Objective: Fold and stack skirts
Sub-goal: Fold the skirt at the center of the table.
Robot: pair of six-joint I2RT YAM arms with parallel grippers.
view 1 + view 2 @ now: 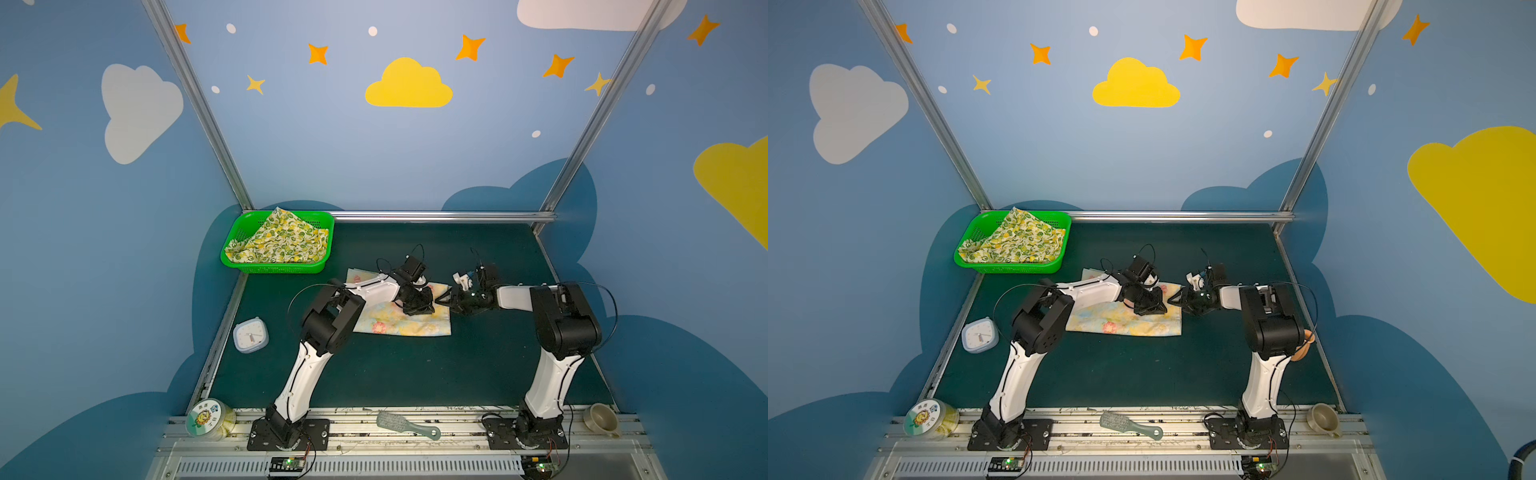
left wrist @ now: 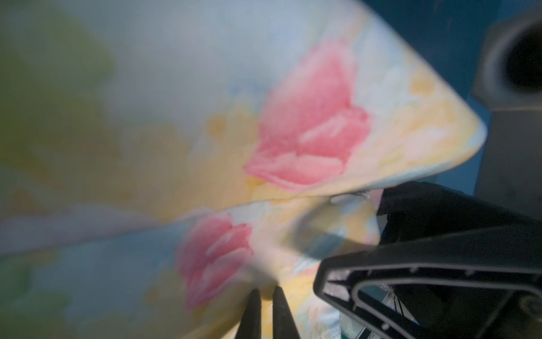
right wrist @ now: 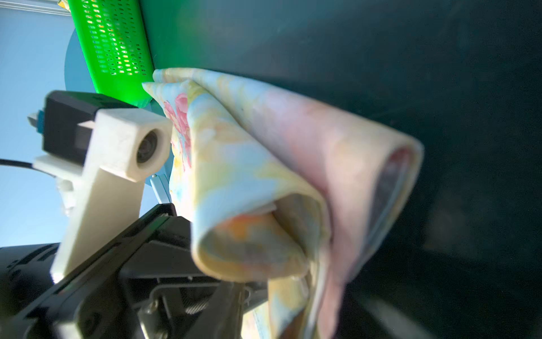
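1. Three loose items sit on the near rail: a round tin (image 1: pixel 210 417) at left, a brush (image 1: pixel 405 424) in the middle, a cup (image 1: pixel 601 417) at right
2. A pale clock (image 1: pixel 250 335) lies on the dark table (image 1: pixel 415 374), left of the left arm
3. The floral skirt (image 1: pixel 399 324) lies mid-table, its right part raised in a fold
4. The left gripper (image 1: pixel 419 308) is pinched tight on that fold
5. The right gripper (image 1: pixel 446 300) has its jaws partly apart at the skirt's right edge; whether it grips cannot be told
6. The lemon skirt (image 1: pixel 278 243) lies crumpled in the green basket (image 1: pixel 282 269), far left
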